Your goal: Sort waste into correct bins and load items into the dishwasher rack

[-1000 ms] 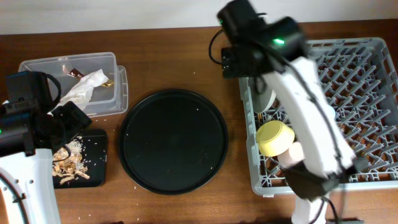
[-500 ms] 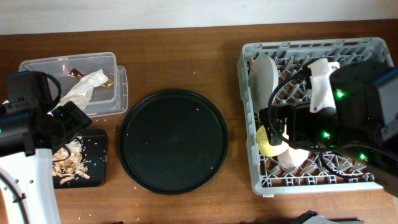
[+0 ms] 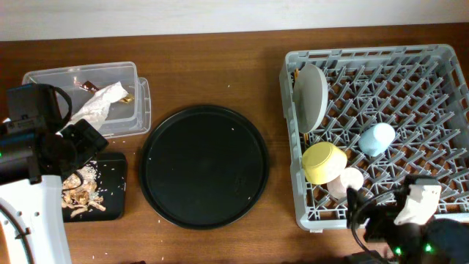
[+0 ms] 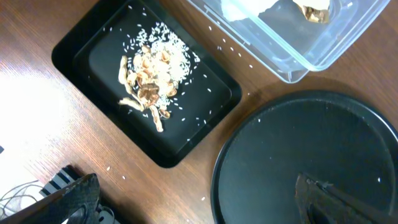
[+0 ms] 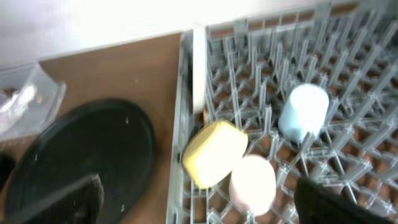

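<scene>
Plate (image 3: 311,95), bowl (image 3: 324,162), blue cup (image 3: 377,138), pink cup (image 3: 352,178) lean on rack (image 3: 366,53) pegs for support; left gripper (image 4: 196,186), right gripper (image 5: 198,186) gape empty.

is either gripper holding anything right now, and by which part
Nothing is held. The left gripper and the right gripper both stand open and empty.

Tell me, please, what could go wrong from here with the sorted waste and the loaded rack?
1. The yellow bowl lies tilted at the left edge of the dishwasher rack, next to the pink cup; a bump might shift both.
2. The plate stands on edge by the rack wall and might tip over.
3. Rice grains lie on the table around the shallow black tray; they may be left unsorted.
</scene>
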{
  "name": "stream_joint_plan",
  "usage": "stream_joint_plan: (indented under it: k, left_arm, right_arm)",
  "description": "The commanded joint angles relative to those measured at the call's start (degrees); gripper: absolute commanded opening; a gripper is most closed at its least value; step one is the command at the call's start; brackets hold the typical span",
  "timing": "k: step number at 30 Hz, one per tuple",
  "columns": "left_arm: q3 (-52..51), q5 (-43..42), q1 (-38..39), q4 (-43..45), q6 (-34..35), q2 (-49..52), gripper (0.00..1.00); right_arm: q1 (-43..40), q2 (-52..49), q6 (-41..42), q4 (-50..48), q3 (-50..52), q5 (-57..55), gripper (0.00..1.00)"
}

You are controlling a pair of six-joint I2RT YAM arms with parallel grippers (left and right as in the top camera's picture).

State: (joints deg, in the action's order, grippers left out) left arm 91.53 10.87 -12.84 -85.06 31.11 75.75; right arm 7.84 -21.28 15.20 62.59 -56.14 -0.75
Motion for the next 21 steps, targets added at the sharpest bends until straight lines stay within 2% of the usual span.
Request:
stream_joint_plan:
  k: [1, 6, 8, 15, 19, 21]
  left_arm:
    - [0.11, -0.17, -0.35, -0.09, -0.07, -0.07, 0.99]
    - [0.11, -0.15, -0.35, -0.11, -0.09, -0.07, 0.99]
    - [0.11, -0.15, -0.35, -0.09, -0.09, -0.07, 0.99]
    - [0.11, -0.15, -0.35, -0.09, -0.09, -0.07, 0.99]
    - [0.11, -0.17, -0.35, -0.09, -0.09, -0.07, 0.99]
    - [0.11, -0.17, -0.35, -0.09, -0.09, -0.07, 0.99]
  right_arm:
    - [-1.11, 7.54, 0.26, -11.80, 13.40, -0.87, 0.99]
    - [-1.14, 17.88, 0.24, -32.70, 34.32, 5.07, 0.99]
    - [-1.14, 20.59, 0.24, -36.79, 38.29, 5.07, 0.99]
    - [-1.18, 21.09, 0.24, -62.29, 53.92, 3.04, 0.99]
    - [-4.66, 21.09, 0.22, -64.50, 55.82, 0.04, 0.99]
    - [-8.37, 21.09, 0.20, -57.66, 55.82, 0.04, 0.99]
